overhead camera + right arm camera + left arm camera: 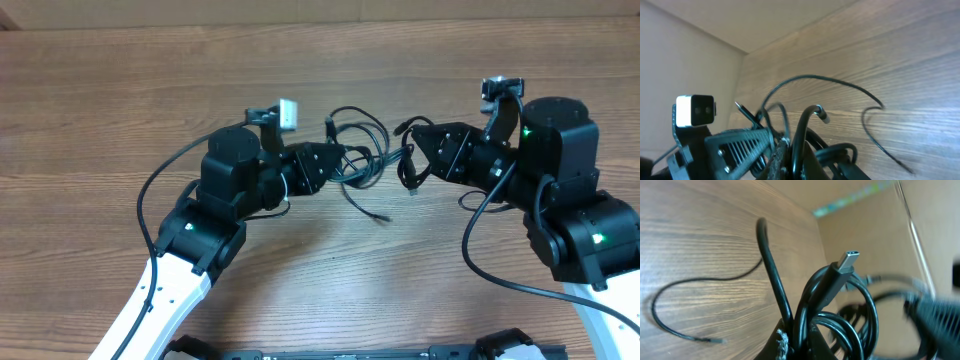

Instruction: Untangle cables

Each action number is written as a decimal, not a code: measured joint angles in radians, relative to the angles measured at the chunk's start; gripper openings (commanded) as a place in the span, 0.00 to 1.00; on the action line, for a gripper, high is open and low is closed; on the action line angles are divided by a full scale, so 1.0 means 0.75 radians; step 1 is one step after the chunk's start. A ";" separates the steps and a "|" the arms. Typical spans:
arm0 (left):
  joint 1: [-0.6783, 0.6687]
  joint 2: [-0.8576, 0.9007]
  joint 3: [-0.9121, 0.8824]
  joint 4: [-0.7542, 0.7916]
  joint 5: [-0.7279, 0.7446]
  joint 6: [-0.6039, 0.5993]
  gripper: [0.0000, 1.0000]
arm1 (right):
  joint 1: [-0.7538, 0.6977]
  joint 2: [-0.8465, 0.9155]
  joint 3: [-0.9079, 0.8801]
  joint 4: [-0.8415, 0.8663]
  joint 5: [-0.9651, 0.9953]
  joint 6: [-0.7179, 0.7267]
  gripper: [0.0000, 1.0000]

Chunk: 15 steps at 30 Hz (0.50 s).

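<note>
Holds thin, glossy black cables [365, 168], looped in a tangle over the middle of the wood-grain table [300, 60], between left gripper [342, 162] and right gripper [412, 152], both clamped tight on opposite sides of the bunch.

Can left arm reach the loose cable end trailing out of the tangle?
Probably not now: left jaws are shut on the tangle; it must release first. The end itself lies unobstructed.

overhead i get soft, even light on the wood table [100, 120], only faint shadows under the cables [360, 165]. on my left wrist view the usb-c plug [849, 260] is sharp; everything farther behind that plug smears into blur. right wrist view looks warm, slightly soft.
</note>
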 measured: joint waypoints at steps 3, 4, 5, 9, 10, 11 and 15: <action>0.000 0.000 0.000 -0.004 -0.085 -0.202 0.04 | 0.000 0.000 0.000 -0.028 0.030 0.013 0.04; 0.000 0.000 0.000 -0.013 -0.109 -0.272 0.04 | 0.000 0.000 0.000 -0.033 0.034 0.017 0.04; -0.001 0.000 0.000 -0.030 -0.131 -0.346 0.04 | 0.000 0.000 0.000 -0.041 0.040 0.021 0.04; -0.012 0.000 0.000 -0.140 -0.188 -0.639 0.04 | 0.000 0.000 0.000 -0.078 0.049 0.028 0.04; -0.015 0.000 0.000 -0.163 -0.197 -0.707 0.04 | 0.001 0.000 0.000 -0.091 0.054 0.033 0.04; -0.016 0.000 0.000 -0.181 -0.203 -0.772 0.04 | 0.002 0.000 0.000 -0.108 0.065 0.041 0.04; -0.017 0.000 0.000 -0.190 -0.210 -0.890 0.04 | 0.005 0.000 0.000 -0.196 0.151 0.113 0.04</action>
